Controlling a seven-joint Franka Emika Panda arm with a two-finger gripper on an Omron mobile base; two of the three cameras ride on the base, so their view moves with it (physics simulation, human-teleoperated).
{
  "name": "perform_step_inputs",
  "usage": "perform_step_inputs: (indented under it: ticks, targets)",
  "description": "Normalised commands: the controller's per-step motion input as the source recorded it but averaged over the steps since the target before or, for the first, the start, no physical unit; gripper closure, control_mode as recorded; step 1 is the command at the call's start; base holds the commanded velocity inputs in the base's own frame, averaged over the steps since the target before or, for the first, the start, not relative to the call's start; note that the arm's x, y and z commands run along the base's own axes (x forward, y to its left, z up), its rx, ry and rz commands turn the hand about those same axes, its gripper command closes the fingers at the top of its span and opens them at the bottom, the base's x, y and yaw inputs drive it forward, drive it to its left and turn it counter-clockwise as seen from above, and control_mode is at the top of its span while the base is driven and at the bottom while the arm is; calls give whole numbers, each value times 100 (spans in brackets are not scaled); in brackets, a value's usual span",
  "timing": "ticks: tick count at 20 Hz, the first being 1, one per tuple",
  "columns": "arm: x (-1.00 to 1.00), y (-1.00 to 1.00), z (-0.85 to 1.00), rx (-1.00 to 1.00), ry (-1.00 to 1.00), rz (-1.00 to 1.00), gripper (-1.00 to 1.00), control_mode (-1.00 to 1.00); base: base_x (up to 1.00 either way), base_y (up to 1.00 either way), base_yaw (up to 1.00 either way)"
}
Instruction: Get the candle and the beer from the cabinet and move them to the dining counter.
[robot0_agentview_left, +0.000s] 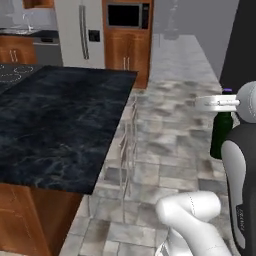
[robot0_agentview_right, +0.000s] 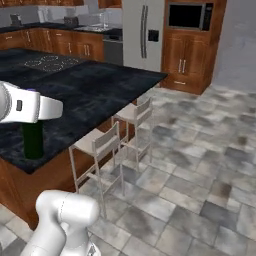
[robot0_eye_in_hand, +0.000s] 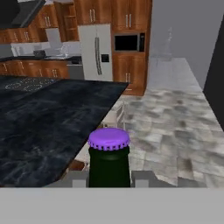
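Your claw (robot0_eye_in_hand: 109, 178) is clamped on the beer (robot0_eye_in_hand: 109, 162), its two grey fingers (robot0_eye_in_hand: 78, 180) pressed to either side of the dark green neck just below the purple cap. You can see the bottle hanging upright under the white hand in the left base view (robot0_agentview_left: 221, 135), held in the air over the tiled floor (robot0_agentview_left: 170, 145), well off to the right of the dining counter (robot0_agentview_left: 55, 125). From the right base view the beer (robot0_agentview_right: 33, 141) lines up in front of the black marble near its front edge, to the left of two pale stools (robot0_agentview_right: 107, 145) tucked against the island. A steel fridge (robot0_eye_in_hand: 97, 52) and a built-in microwave (robot0_eye_in_hand: 127, 43) stand at the far wall.
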Motion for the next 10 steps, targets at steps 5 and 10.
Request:
perform_step_inputs:
  ticks: [5,10]
  targets:
    - [0,0,0,0,0,0,100,100,72,-84,56]
    - [0,0,0,0,0,0,100,100,70,-82,56]
